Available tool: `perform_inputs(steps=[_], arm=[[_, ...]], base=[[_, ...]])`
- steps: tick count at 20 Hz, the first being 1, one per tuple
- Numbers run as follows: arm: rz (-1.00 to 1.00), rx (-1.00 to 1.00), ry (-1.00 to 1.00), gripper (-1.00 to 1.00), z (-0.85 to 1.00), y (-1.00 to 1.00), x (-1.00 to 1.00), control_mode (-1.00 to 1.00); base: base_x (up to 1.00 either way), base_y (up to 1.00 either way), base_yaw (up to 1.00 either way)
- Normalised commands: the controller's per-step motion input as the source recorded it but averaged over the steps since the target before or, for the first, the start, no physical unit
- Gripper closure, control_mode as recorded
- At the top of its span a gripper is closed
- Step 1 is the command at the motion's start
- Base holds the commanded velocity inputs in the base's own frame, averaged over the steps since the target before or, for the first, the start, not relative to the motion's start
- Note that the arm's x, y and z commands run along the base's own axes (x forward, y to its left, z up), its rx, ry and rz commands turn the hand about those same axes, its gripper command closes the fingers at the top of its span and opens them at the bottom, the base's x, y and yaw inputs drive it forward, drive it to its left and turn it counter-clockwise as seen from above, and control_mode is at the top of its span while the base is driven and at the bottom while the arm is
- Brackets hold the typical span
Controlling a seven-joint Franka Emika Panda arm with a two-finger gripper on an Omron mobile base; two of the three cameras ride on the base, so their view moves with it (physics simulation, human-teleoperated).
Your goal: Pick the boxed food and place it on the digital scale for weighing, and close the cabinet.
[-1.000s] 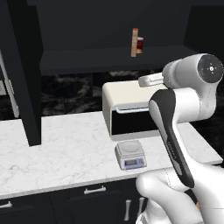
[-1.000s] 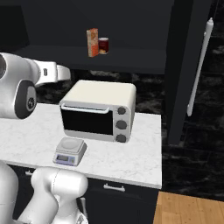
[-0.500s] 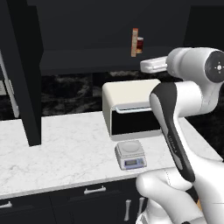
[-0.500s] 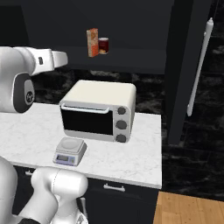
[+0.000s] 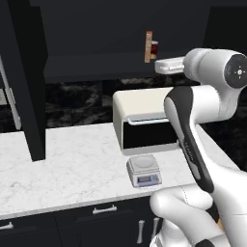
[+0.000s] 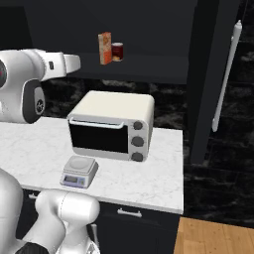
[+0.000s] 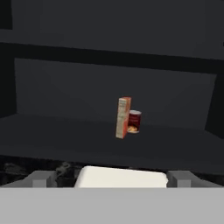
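A: The claw (image 7: 112, 178) is standing spread wide and holding nothing; its two light grey tips are rising at the bottom of the hand view, well short of the shelf.

B: And it is looking straight at the boxed food (image 7: 123, 117), which is standing upright on the shelf inside the open cabinet (image 6: 149, 30), touching or just beside the dark red can (image 7: 134, 121).

A: That box is looking thin, light and stiff, judging by its cardboard faces. It is probably tipping easily if nudged, and crushing if squeezed hard. The sensible hold is across its two broad faces, around mid-height, on the side away from the can.

B: The arm is reaching high. In the left base view the forearm (image 5: 190, 140) is climbing from the lower right, and the hand (image 5: 170, 65) is pointing level toward the shelf, just beside the box (image 5: 148, 47) in that picture.

A: Below it, the cream toaster oven (image 6: 112, 125) is sitting on the marble surface (image 6: 149, 178), with the digital scale (image 6: 79, 171) in front of it, its platform bare.

B: The cabinet door (image 6: 208, 79) with the silver bar handle (image 6: 225, 77) is hanging open, so both steps are remaining to do.
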Motion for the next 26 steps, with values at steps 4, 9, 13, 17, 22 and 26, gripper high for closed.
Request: perform_inputs(steps=[4,9,13,17,22,26], arm=[[0.0,0.02,0.0,-1.0,0.0,-0.07,0.5,-1.0],[0.0,0.0,0.0,-1.0,0.0,-0.02,0.5,-1.0],[0.0,0.0,0.0,-1.0,0.0,0.0,0.53,-1.0],[0.0,0.0,0.0,-1.0,0.0,0.0,0.65,-1.0],[-0.01,0.0,0.0,-1.0,0.0,0.0,0.69,-1.0],[-0.05,0.0,0.0,-1.0,0.0,-0.04,0.68,-1.0]], base=[[0.0,0.0,0.0],[0.0,0.0,0.0],[0.0,0.0,0.0],[0.0,0.0,0.0],[0.0,0.0,0.0],[0.0,0.0,0.0]])
